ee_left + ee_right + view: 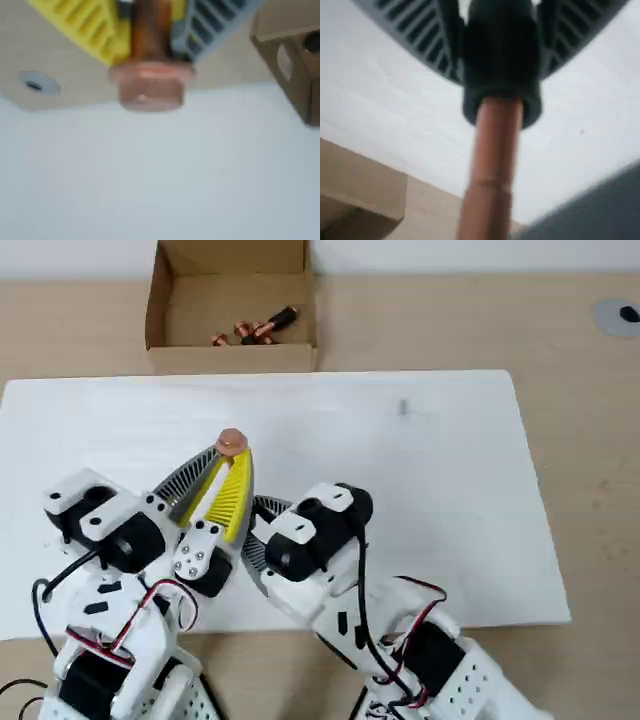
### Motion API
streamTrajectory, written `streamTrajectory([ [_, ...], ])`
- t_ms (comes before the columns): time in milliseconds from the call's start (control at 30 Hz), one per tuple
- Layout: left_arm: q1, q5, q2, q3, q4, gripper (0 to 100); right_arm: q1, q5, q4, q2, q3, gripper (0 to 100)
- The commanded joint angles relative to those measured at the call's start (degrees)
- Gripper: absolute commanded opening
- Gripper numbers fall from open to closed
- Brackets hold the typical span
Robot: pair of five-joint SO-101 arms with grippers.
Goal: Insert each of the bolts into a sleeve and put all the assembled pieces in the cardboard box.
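- High view: left gripper clamps copper-coloured metal bolt, head toward brown cardboard box.
- Right gripper pinches black cylindrical sleeve on shaft, likely seating it.

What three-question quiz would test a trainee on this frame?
1. True or false: the left gripper is shut on a copper bolt.
2. What does the right gripper hold? A) a black sleeve B) a box flap C) nothing
3. Fill in: the finished pieces lie inside the ____.
Key: 1 true; 2 A; 3 cardboard box.
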Motion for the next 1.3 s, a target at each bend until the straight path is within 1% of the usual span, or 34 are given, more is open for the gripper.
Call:
streamTrajectory([
  [0, 0.4, -0.2, -0.3, -0.4, 3.3, 0, -1.5, -0.3, -1.6, -1.0, -2.2, 1.5],
  [100, 0.4, 0.0, -0.3, -2.1, 5.9, 0, -1.5, -0.2, -1.6, -1.0, -2.2, 1.5],
  [233, 0.4, -0.3, -0.3, -6.2, 11.5, 0, -1.2, -0.1, -1.6, -1.0, -2.3, 1.5],
  [400, 0.4, -0.4, -0.1, -11.6, 20.5, 1, 6.7, -0.4, -5.4, 0.2, -1.9, 1.5],
  [467, 0.4, -0.4, -0.1, -12.8, 22.2, 1, 7.6, -0.4, -5.4, 1.9, -2.8, 1.3],
  [567, 0.4, -0.4, -0.1, -12.9, 22.5, 1, 7.6, -1.7, -5.6, 4.4, -4.5, 1.3],
  [633, 0.2, -0.4, -0.1, -12.7, 22.9, 5, 7.6, -3.3, -5.5, 6.4, -5.8, 1.3],
  [733, -0.3, 0.0, -0.1, -13.3, 25.4, 14, 7.6, -3.6, -5.5, 9.1, -7.3, 1.3],
  [833, -0.3, -0.4, 0.0, -14.9, 29.8, 15, 7.6, -3.6, -5.5, 11.2, -8.7, 1.3],
  [900, -0.3, -0.5, 0.0, -16.7, 32.0, 15, 7.9, -3.4, -5.6, 12.5, -10.1, 1.3],
  [967, -0.3, -2.9, 0.0, -18.8, 34.0, 15, 8.6, -3.3, -5.6, 14.0, -12.9, 1.2],
  [1067, -0.3, -6.6, 0.0, -22.8, 39.9, 14, 11.6, -3.2, -5.7, 19.0, -19.6, 1.2],
  [1133, -0.3, -6.9, -0.1, -24.8, 44.1, 14, 14.8, -3.2, -5.7, 24.7, -25.5, 1.2],
  [1200, -0.3, -6.9, -0.1, -26.1, 48.2, 10, 17.6, -3.2, -5.7, 31.8, -32.7, 1.2],
  [1267, -0.3, -7.0, -0.2, -26.6, 51.7, 2, 19.4, -3.1, -5.6, 39.6, -40.7, 1.2],
])
